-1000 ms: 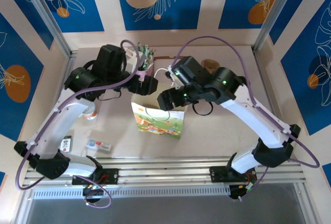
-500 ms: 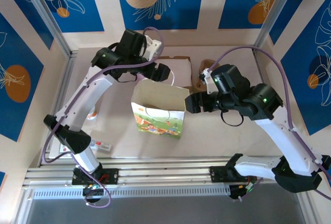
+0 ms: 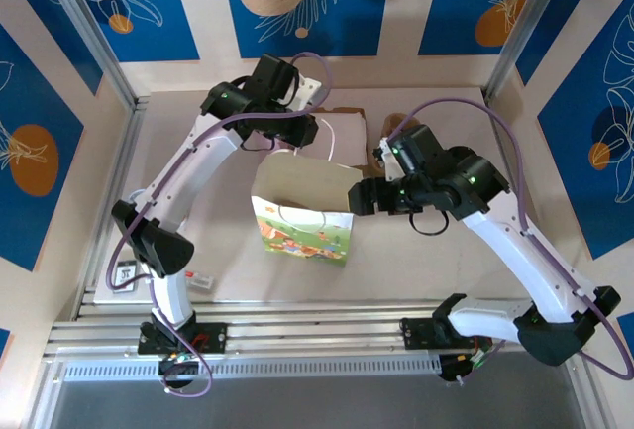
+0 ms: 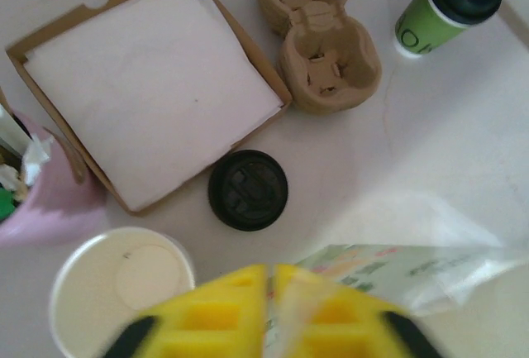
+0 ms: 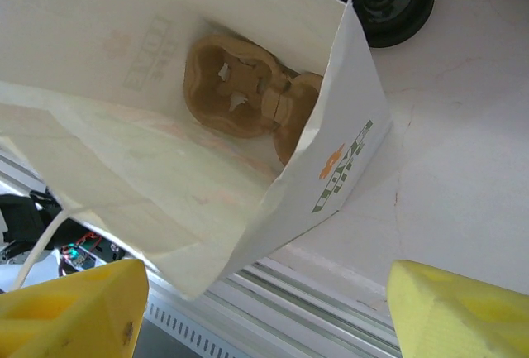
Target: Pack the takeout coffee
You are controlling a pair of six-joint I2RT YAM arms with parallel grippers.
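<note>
1. My left gripper (image 4: 269, 312) is pressed together at the far rim of the paper bag (image 3: 302, 213). In the left wrist view a thin pale strip of the bag's edge runs in between the yellow fingers (image 4: 207, 329), so it looks pinched there.
2. My right gripper (image 5: 264, 304) is spread wide and holds nothing. It hangs at the bag's right side, level with the rim. In the right wrist view its two yellow fingers sit at the bottom corners, with a corner of the bag between them. I cannot see either finger touching the paper.
3. The bag stands upright with its mouth open on the table (image 3: 396, 261), midway between my two arms. Its printed picture faces my bases.
4. Looking down into the bag from my right wrist, I see a moulded cup carrier (image 5: 240, 93) lying inside it.
5. The takeout coffee (image 4: 446, 2), a green cup with its black lid on, stands upright on the table outside the bag, on the far side. It is just beside a stack of cardboard carriers (image 4: 326, 52) but apart from it.
6. A loose black lid (image 4: 248, 190) lies flat on the table between the bag and a cardboard box of white napkins (image 4: 149, 85).
7. A lidless cup (image 4: 122, 288) stands with its mouth up close to my left fingers, and a pink holder (image 4: 41, 209) sits at the left edge of that view.
</note>
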